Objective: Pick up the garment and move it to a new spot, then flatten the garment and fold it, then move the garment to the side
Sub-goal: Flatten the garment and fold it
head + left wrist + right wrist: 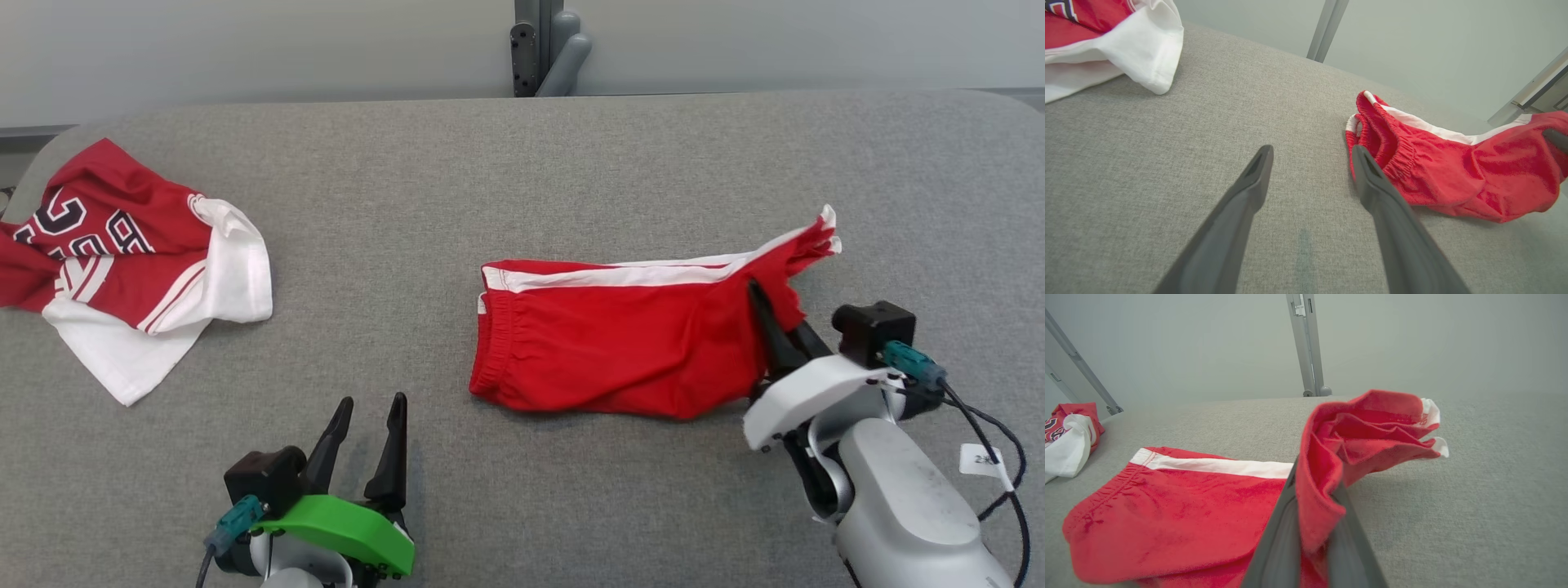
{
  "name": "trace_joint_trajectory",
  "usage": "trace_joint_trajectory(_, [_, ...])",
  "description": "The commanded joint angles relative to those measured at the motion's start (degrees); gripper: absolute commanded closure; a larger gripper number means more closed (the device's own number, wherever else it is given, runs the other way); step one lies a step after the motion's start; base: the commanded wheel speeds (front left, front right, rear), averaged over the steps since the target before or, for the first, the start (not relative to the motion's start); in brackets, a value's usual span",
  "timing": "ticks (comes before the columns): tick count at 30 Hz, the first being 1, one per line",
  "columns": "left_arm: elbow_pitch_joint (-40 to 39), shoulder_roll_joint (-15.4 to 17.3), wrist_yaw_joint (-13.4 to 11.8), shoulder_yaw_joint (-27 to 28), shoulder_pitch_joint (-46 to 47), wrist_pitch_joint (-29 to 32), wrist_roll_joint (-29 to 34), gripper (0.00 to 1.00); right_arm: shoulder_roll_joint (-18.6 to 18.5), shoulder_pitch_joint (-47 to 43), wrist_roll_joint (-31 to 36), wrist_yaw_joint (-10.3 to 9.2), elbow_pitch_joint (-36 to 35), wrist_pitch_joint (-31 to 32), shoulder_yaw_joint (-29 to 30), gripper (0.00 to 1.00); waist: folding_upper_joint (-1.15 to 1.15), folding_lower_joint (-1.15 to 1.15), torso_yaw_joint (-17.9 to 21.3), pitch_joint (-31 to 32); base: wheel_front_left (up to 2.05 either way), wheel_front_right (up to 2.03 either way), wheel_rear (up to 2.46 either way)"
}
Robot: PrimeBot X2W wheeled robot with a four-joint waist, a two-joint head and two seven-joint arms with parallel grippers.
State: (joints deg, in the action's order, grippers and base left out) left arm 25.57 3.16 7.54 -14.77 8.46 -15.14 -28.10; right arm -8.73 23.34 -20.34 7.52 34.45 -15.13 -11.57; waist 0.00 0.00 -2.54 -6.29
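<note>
Shorts (620,343), red with a white stripe along the far edge, lie on the grey cloth table (522,147), a bit to the right of the middle; the stretchy waist end points to the robot's left and lies flat; the leg end on the right is lifted off the table and bunched up, with its white-edged tip sticking out past the fingers.

The right gripper (767,314) is pinching that lifted leg end; its two dark fingers are close together with a fold of red cloth squeezed between them; in the right wrist view the cloth hangs over the fingers and hides their tips.

The left gripper (371,416) sits near the front of the table, left of the shorts and apart from them; its fingers are spread a little way, with just bare table between them; it holds nothing; I cannot tell if the tips touch the table.

A red and white shirt (122,253) with dark letters lies crumpled at the far left of the table, well apart from the shorts.
</note>
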Motion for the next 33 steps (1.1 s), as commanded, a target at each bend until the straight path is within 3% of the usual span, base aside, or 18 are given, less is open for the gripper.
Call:
trace_joint_trajectory(1, [0.09, 0.39, -0.14, -0.01, -0.22, 0.01, -0.05, 0.00, 0.32, 0.65, 0.60, -0.06, -1.35, 0.00, -1.46, 1.00, 0.00, 0.00, -0.19, 0.05, 0.00, 0.00, 0.00])
trace_joint_trajectory(9, [0.31, 0.22, -0.14, -0.64, 0.32, 0.01, -0.40, 0.00, 1.68, 3.38, -0.10, -0.06, -4.66, 0.00, -15.59, 1.00, 0.00, 0.00, -2.33, 0.06, 0.00, 0.00, 0.00])
trace_joint_trajectory(17, [0.65, 0.03, -0.14, -1.69, 0.70, 0.01, -0.96, 0.00, 3.92, 6.30, -2.85, -0.06, 3.01, 0.00, -24.44, 1.00, 0.00, 0.00, -5.88, -0.47, 0.00, 0.00, 0.00])
trace_joint_trajectory(18, [0.72, 0.03, -0.14, -1.73, 0.68, 0.01, -0.97, 0.00, 4.21, 6.56, -3.37, -0.06, 4.31, 0.00, -25.06, 0.56, 0.00, 0.00, -6.18, -0.46, 0.00, 0.00, 0.00])
trace_joint_trajectory(19, [0.80, 0.01, -0.14, -1.65, 0.71, 0.01, -0.96, 0.00, 4.54, 6.88, -4.16, -0.06, 5.08, 0.00, -25.57, 0.00, 0.00, 0.00, -6.43, -0.46, 0.00, 0.00, 0.00])
trace_joint_trajectory(27, [0.47, -0.06, -0.14, 0.34, 0.18, 0.01, -0.33, 0.00, 5.18, 6.51, -8.07, -0.07, 2.15, 0.00, -25.96, 0.00, 0.00, 0.00, -5.52, 0.20, 0.00, 0.00, 0.00])
trace_joint_trajectory(31, [0.24, -0.06, -0.14, 1.59, -0.86, 0.01, 0.87, 0.00, 3.41, 3.60, -8.65, -0.07, -2.24, 0.01, -22.09, 0.00, 0.00, 0.00, -3.14, 1.19, 0.00, 0.00, 0.00])
trace_joint_trajectory(33, [0.12, 0.01, -0.14, 3.21, -1.38, 0.01, 2.04, 0.00, 2.07, 0.79, -6.73, -0.06, -4.58, 0.01, -16.31, 0.00, 0.00, 0.00, -1.02, 2.03, 0.00, 0.00, 0.00])
